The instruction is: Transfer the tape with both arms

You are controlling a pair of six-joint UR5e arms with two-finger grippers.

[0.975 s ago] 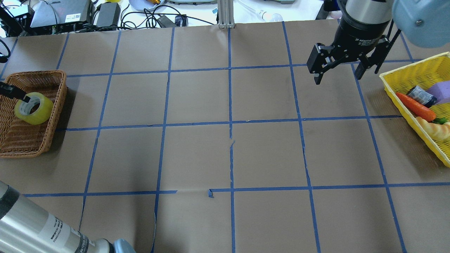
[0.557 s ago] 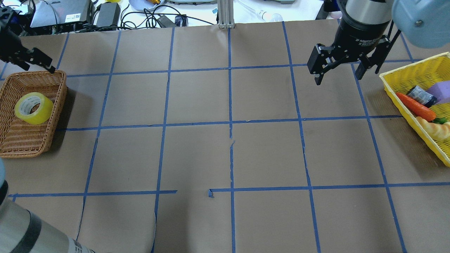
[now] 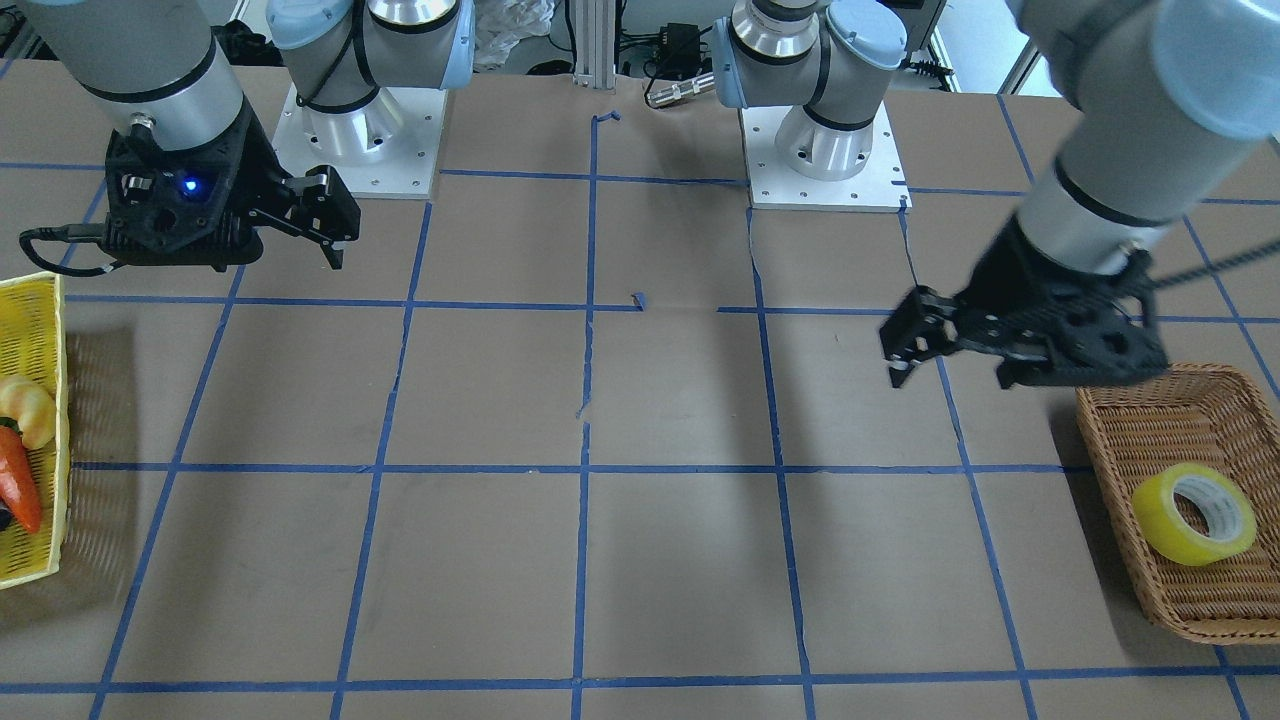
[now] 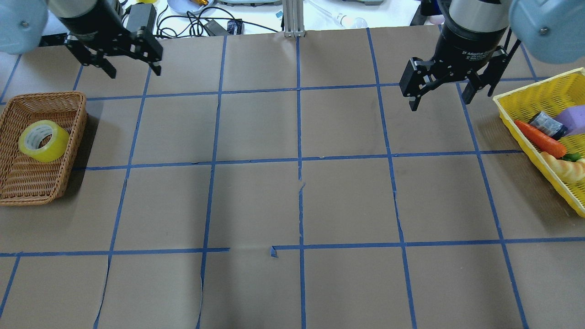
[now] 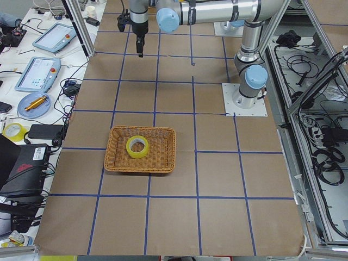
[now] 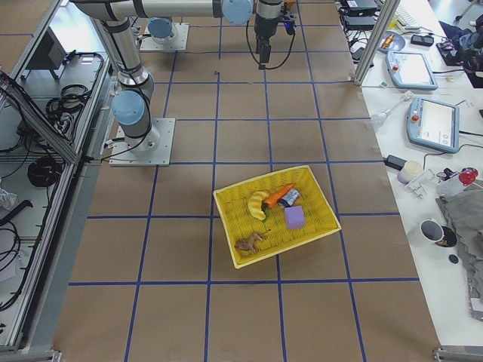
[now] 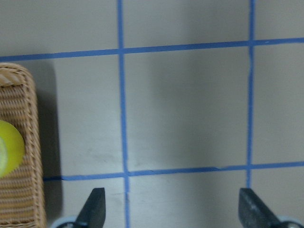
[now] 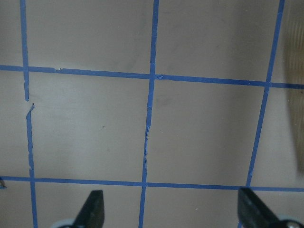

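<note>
The thick roll of translucent yellow tape lies in the brown wicker basket at the tabletop's left end. The silver-grey left arm hangs beyond the basket, jaws wide and empty. The matching right arm, jaws also wide, is well apart. An off-centre descent could snag the basket rim or tip the roll.

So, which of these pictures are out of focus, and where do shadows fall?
Left wrist view: soft overall; the translucent yellow tape roll is a blur at the left edge. Overhead view: sharp; the brown wicker basket throws a shadow to its right.
</note>
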